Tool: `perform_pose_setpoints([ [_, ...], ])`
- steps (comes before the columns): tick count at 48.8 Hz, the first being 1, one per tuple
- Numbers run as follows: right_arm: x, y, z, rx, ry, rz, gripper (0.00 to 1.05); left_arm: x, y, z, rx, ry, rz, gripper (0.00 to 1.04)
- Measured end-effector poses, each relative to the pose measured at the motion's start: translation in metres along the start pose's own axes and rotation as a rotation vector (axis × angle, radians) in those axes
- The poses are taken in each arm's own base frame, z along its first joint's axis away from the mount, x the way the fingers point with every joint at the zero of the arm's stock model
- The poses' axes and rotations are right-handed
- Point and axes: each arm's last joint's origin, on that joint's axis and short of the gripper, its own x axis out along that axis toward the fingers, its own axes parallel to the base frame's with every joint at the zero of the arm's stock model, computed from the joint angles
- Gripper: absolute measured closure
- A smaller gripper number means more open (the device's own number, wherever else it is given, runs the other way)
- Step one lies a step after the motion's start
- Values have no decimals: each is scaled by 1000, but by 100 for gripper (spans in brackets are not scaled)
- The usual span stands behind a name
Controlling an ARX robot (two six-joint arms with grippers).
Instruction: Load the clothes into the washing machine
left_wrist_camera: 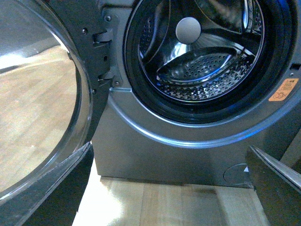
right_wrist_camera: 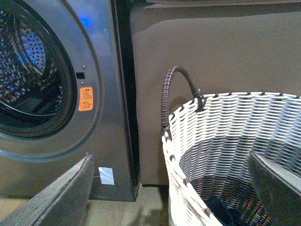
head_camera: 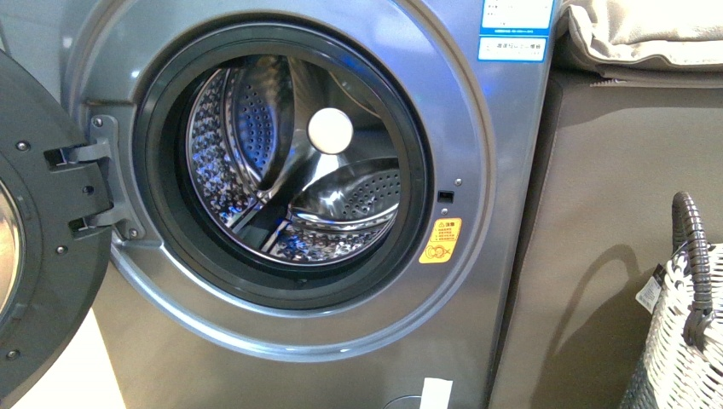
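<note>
The washing machine (head_camera: 477,213) fills the left and centre of your front view. Its round porthole is uncovered, and the perforated steel drum (head_camera: 256,128) shows inside the dark rim. The dark round door (head_camera: 43,213) stands swung open at the left edge of the frame, hung on its hinge just left of the porthole.

A plain grey-brown cabinet (head_camera: 614,187) takes the right side, touching the machine's flank. Folded cream-beige fabric (head_camera: 648,34) lies on top of it in the upper right corner. A white woven basket (head_camera: 673,341) with a dark wrapped handle sits in the lower right corner, in front of the cabinet. The yellow warning sticker (head_camera: 440,240) is just right of the porthole, a little below centre. Neither arm appears in this view.

Your right gripper (right_wrist_camera: 170,155) hangs over the basket's mouth with its jaws spread wide and nothing between them. The clothes (right_wrist_camera: 223,213) show as a dark navy bundle at the bottom of the basket. They lie beyond the fingertips, in the gap between the two fingers (right_wrist_camera: 61,197), and touch neither. Only a small part of the bundle is visible past the woven wall.

Your left gripper (left_wrist_camera: 169,147) is also spread wide and holds nothing. It faces the machine's lower front panel just under the porthole, above a pale wooden floor (left_wrist_camera: 155,202). The open door is beside one of its fingers.
</note>
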Motion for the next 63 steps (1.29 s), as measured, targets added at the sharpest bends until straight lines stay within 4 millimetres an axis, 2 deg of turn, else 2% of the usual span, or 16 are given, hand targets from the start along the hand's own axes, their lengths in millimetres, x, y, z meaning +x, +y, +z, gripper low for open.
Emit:
perform_pose_setpoints([
  [39,0,0,0,0,0,0,7,0,0,0,0,0,0,7],
  [43,2,-2,1,5,7,99,7,0,0,0,0,0,0,7],
  [46,8,-9,9,0,-4,142,7,0,0,0,0,0,-1,7],
  [51,19,-28,37,-35,-54,109,7,0,0,0,0,0,0,7],
  [56,32,-48,56,-59,-75,67,7,0,0,0,0,0,0,7],
  [59,43,-63,65,-62,-70,33,7,0,0,0,0,0,0,7],
  [63,69,-95,74,-32,-3,-34,7,0,0,0,0,0,0,7],
])
